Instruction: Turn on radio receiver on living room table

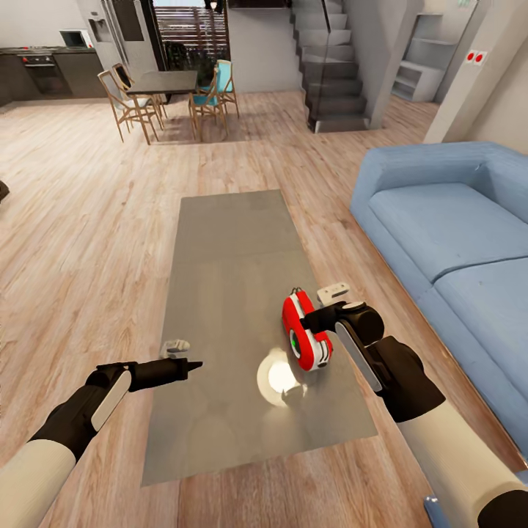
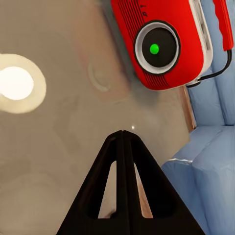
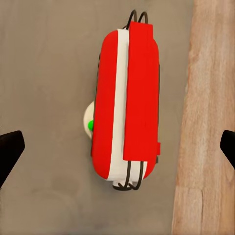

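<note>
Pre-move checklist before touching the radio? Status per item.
1. Radio receiver on the table, near its sofa-side edge: ok.
2. Right end effector open, fingers spread either side of the radio: ok.
3. Right end effector contact with the radio: none yet.
4. Left end effector shut, over the table short of the radio, pointing toward it: ok.
5. Dial face faces the left arm, green dot at its centre showing: ok.
6. Radio already switched on: cannot tell.
</note>
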Controlling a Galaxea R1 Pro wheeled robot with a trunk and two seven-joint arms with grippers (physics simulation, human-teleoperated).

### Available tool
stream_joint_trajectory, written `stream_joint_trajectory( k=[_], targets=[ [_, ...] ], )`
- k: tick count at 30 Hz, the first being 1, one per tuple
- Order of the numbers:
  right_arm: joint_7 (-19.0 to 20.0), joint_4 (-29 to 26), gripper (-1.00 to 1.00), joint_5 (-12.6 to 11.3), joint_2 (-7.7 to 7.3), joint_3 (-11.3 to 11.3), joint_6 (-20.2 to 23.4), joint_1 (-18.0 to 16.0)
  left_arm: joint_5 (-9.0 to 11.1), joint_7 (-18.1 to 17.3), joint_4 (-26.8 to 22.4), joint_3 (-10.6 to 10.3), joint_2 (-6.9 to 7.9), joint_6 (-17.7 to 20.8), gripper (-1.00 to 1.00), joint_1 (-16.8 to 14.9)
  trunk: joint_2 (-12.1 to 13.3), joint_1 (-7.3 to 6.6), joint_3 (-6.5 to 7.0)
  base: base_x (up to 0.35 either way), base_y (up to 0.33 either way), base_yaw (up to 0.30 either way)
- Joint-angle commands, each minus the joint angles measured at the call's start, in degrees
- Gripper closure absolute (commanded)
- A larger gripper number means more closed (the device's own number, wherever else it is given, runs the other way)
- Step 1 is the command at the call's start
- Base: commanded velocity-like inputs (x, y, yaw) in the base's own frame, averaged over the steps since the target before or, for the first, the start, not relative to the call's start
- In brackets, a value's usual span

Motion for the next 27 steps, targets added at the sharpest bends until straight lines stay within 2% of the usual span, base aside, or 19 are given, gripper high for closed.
stream_joint_trajectory(
  k=[1,16,27],
  targets=[
    [0.0,0.0,-1.0,0.0,0.0,0.0,0.0,0.0,0.0,0.0,0.0,0.0,0.0,0.0,1.0,0.0,0.0,0.0,0.09,0.0,0.0,0.07],
    [0.0,0.0,-1.0,0.0,0.0,-0.1,0.0,0.0,0.0,-0.1,0.3,0.0,0.0,-0.2,1.0,0.0,0.0,0.0,1.38,0.0,0.0,0.053],
    [0.2,-0.1,-1.0,-0.2,-0.06,-0.5,0.0,0.1,0.1,-0.1,0.4,0.0,0.0,-0.2,1.0,0.0,0.0,0.0,1.9,0.0,0.0,-0.054]
  ],
)
